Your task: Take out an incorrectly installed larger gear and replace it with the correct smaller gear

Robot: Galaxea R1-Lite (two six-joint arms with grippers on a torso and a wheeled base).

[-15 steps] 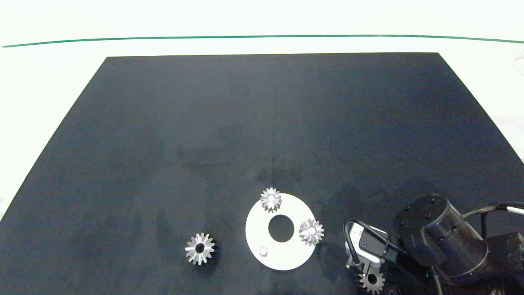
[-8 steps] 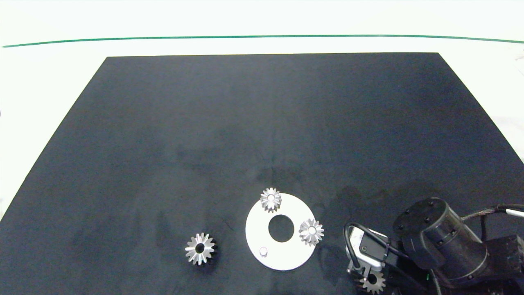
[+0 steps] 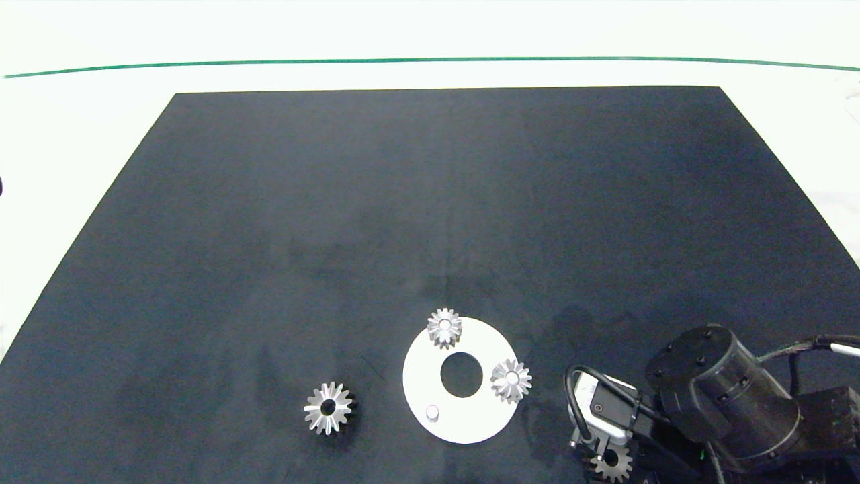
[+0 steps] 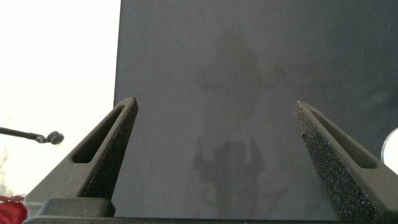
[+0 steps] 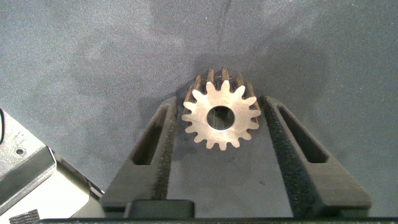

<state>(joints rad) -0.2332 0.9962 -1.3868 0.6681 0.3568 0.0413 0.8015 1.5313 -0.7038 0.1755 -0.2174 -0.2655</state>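
Now | left gripper: spread wide, holding nothing | larger gear: off the plate, on counter | smaller gear: stiff, slick metal, best pinched across its teeth | right gripper: clamped on smaller gear

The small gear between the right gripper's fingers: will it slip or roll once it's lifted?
The smaller gear looks like solid metal, so probably stiff and heavy for its size. The right gripper pinches it across its teeth with padded fingers, which likely bite well. If dropped on edge, its round shape might roll; landing flat, it should stay put.
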